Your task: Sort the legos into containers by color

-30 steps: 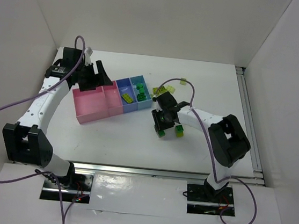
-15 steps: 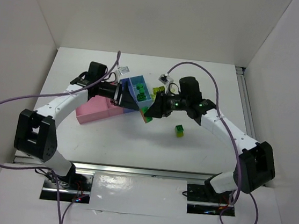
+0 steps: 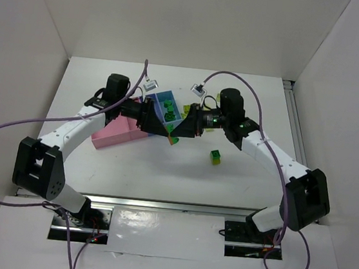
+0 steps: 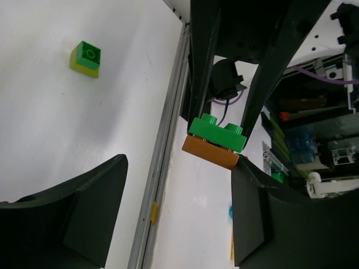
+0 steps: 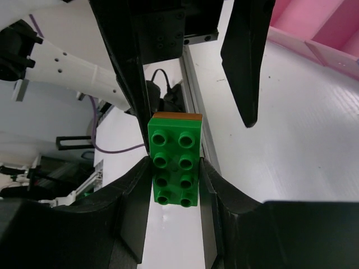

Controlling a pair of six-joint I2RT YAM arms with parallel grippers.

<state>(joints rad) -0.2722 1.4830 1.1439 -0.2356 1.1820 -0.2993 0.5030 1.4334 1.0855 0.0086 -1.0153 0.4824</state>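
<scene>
Two legos make one stuck pair (image 4: 216, 140), a green brick pressed onto an orange-brown one, and one gripper alone cannot pull them apart. That is why I have both arms up in the air, nose to nose, just in front of the containers (image 3: 116, 134). My right gripper (image 5: 175, 168) is squeezed tight on the green brick from both sides. It holds the pair out with the orange-brown brick on the side toward the other arm. My left gripper (image 4: 176, 193) has its jaws apart, one finger on each side of the pair, and I think it is not gripping yet. I reckon my next job is to close the left jaws on the orange-brown brick and tug. I must line up well, or the pair could slip and fall. Both arms reach forward and bend inward over the middle of the table (image 3: 162, 171), so the grippers point at each other. Another little stack (image 3: 215, 155), green on yellow-green, waits on the table near the right arm. Some green bricks (image 3: 168, 112) already sit inside the containers, at the blue end
</scene>
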